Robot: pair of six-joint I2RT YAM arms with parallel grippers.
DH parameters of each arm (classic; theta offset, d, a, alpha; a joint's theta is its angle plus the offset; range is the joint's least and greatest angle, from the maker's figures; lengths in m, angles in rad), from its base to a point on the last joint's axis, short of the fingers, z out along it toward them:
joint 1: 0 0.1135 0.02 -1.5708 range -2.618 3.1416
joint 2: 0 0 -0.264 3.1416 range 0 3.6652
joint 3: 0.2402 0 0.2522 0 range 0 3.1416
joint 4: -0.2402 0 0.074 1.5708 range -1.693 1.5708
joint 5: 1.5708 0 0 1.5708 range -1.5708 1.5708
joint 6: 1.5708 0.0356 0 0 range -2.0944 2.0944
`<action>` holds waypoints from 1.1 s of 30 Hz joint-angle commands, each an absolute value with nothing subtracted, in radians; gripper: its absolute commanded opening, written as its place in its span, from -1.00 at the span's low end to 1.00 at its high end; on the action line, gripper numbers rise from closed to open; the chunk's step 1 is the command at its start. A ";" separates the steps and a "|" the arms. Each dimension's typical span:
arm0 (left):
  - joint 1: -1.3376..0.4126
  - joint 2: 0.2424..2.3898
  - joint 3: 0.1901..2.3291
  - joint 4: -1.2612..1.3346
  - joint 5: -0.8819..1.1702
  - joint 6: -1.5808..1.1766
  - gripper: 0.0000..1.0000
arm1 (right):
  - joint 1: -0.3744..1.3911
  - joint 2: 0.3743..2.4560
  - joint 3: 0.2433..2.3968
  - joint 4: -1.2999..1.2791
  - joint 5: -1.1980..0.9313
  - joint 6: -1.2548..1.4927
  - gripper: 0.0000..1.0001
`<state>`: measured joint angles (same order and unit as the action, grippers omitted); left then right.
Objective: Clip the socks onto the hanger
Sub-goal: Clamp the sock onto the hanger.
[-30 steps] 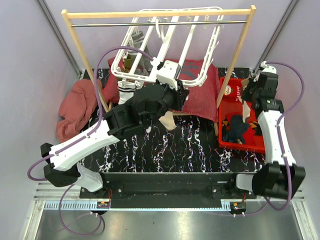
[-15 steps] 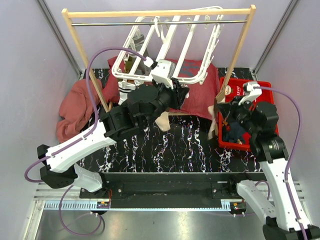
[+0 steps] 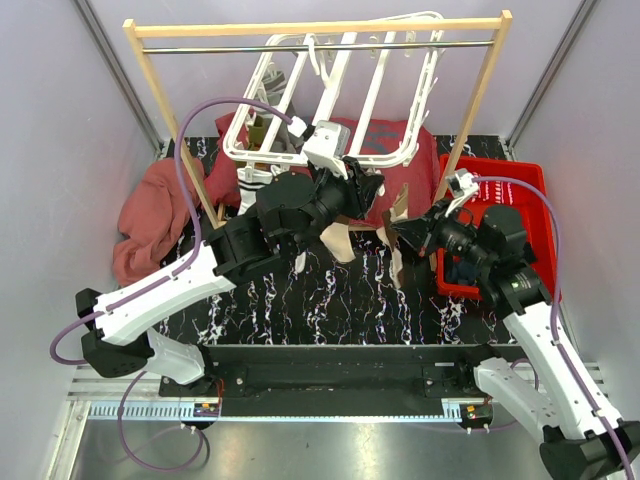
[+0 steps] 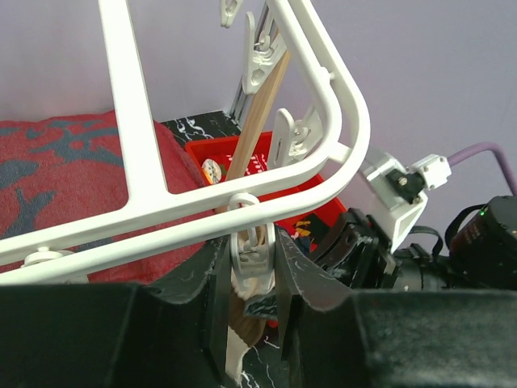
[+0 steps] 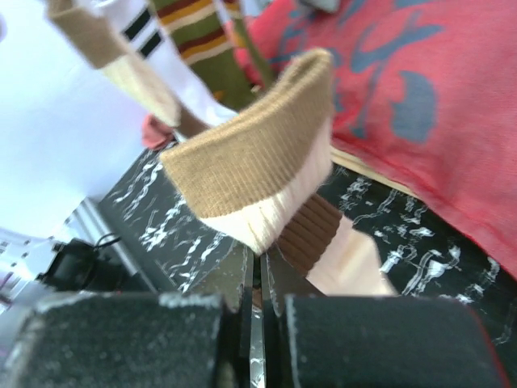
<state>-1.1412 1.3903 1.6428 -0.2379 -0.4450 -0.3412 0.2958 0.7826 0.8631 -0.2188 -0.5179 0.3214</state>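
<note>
Sock (image 5: 258, 174), tan cuff and cream body, is pinched tight in the right claw (image 5: 257, 267). It's up over the table a bit right of middle, near the hanger (image 4: 137, 121), and its toe end is blurry. The left claw (image 4: 250, 275) is squeezed on a clip (image 4: 252, 246) on the hanger's near rail. A beige sock (image 3: 337, 242) dangles below the clip, mostly hidden by the fingers up close. From above, the left arm covers the clip.

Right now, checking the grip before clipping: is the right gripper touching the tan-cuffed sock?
Touching. The right wrist view shows the right gripper shut, with the tan-cuffed sock pinched between its fingers.
</note>
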 commanded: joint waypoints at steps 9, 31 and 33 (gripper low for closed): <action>-1.135 1.390 1.664 -0.193 -0.437 -0.351 -1.00 | 0.416 0.813 0.890 -0.025 -0.545 0.350 -1.00; -1.137 1.456 1.730 -0.290 -0.426 -0.345 -1.00 | 0.486 0.830 0.948 -0.031 -0.502 0.313 -1.00; -1.137 1.457 1.732 -0.298 -0.420 -0.345 -1.00 | 0.486 0.833 0.953 -0.031 -0.502 0.310 -1.00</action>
<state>-1.1374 1.4452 1.6829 -0.3004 -0.4423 -0.3481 0.4751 0.8379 0.8997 -0.0715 -0.5175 0.3305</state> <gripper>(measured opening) 0.264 0.020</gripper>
